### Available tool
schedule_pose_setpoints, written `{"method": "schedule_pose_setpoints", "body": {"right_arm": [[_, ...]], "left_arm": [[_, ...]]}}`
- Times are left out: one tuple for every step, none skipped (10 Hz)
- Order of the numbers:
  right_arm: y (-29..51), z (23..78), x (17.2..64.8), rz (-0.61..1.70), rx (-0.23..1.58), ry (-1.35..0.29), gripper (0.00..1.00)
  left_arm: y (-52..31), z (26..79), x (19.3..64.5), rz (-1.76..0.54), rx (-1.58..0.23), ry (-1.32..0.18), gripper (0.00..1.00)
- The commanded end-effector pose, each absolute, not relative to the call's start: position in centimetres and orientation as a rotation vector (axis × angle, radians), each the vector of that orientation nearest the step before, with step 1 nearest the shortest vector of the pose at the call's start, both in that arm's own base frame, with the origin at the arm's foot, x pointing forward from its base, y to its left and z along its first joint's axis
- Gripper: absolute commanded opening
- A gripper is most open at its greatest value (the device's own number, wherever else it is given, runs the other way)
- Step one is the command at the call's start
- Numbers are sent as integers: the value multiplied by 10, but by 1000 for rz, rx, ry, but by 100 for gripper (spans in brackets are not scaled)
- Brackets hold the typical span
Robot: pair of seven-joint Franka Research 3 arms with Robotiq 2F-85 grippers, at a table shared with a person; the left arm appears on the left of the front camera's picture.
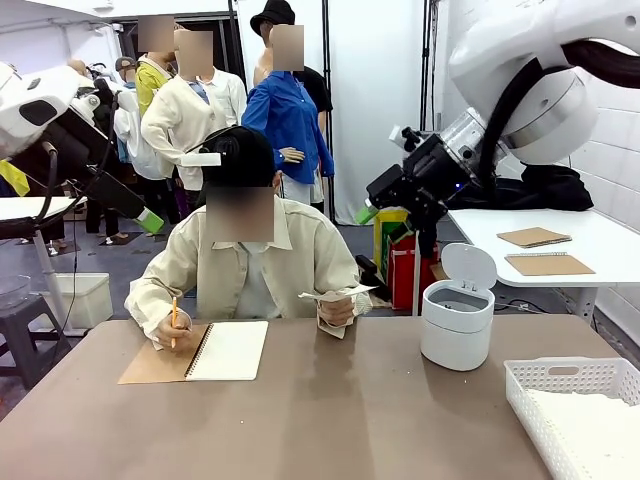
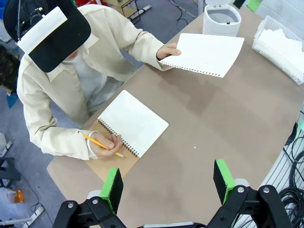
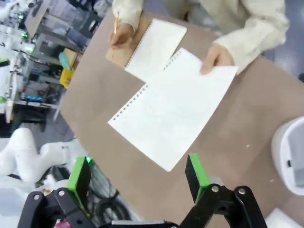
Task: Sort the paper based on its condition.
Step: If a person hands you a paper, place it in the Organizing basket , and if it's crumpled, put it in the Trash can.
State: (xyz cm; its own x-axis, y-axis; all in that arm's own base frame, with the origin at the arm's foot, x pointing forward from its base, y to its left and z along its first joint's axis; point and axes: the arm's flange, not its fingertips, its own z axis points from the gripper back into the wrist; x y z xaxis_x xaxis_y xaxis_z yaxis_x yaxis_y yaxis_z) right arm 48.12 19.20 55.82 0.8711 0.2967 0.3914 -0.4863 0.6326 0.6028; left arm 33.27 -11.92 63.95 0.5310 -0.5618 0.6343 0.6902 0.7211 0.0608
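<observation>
Paper [image 3: 171, 109]: one white sheet, held up off the desk [image 1: 360, 420], pinched at a single corner by the person's fingers [image 3: 216, 59]. Looks flat and smooth from above, punched along one long edge, no crease to be made out. Nearly edge-on from the front, so condition hard to read there.

Beside it and apart from it, a spiral notebook [image 2: 133, 121] lying open on the desk, with a pencil [image 2: 99, 142] poised at its cover.

Right hand [image 3: 137, 176] hovering above the sheet's free corner, pads spread wide, grasping nothing. Left hand [image 2: 168, 183] likewise released and empty, high over the bare desk near the notebook.

Progress, as a judgement: partly done at most. White sheets already lying in the lattice tray [image 1: 560, 368] at the desk's right side. Round white bin [image 1: 457, 330] next to it with lid up, contents unreadable. This sheet not yet taken over, not yet sorted.

Edges: three corners and the whole punched edge free of the person's grip, best taken well away from the pinching fingers. Thin and floppy, likely to sag once let go. Broad bare desk between notebook and tray. Tighter only near bin and tray, which stand close together by the desk's edge.
</observation>
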Motion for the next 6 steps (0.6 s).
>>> {"method": "schedule_pose_setpoints", "body": {"right_arm": [[196, 555, 480, 397, 870, -179, 100], [194, 553, 476, 366, 881, -151, 100], [200, 558, 474, 533, 737, -260, 100], [193, 550, 478, 407, 837, -175, 100], [193, 550, 478, 407, 837, -175, 100], [193, 550, 478, 407, 837, -175, 100]], "left_arm": [[-118, 639, 333, -750, -215, -677, 100], [-118, 639, 333, -750, -215, -677, 100], [-118, 639, 333, -750, -215, -677, 100], [-118, 639, 333, -750, -215, -677, 100], [-118, 639, 333, -750, -215, -677, 100], [-118, 639, 333, -750, -215, -677, 100]]}}
